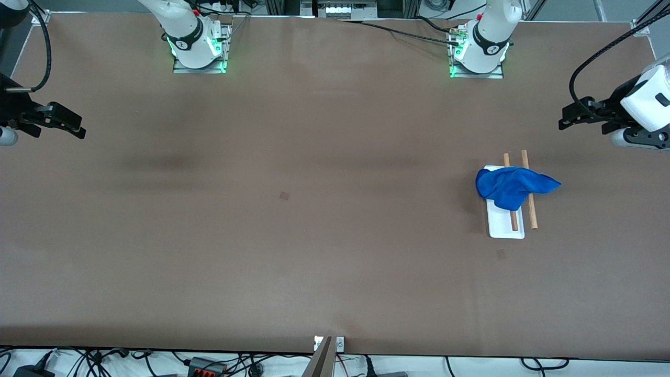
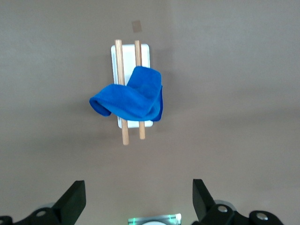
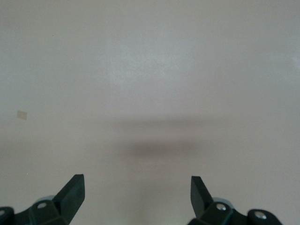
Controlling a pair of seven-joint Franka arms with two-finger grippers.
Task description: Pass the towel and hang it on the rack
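We are holding both the left tool (image 1: 568,119) and right tool (image 1: 78,127) released above the tabletop (image 1: 314,262), since the towel (image 1: 510,187) is draping the rack (image 1: 505,228) at three o'clock

My blue towel (image 1: 513,186) drapes over both rods of the rack (image 1: 506,222) toward my left arm's end of the counter (image 1: 261,235). My left claw (image 1: 568,118) and right claw (image 1: 76,128) hang open, empty.

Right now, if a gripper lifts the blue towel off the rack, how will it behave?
The blue cloth towel probably sags limply: it drapes in folds over the rack's two light-brown wooden rods. Likely light. It may drag the small white-based rack, which looks easy to shift.
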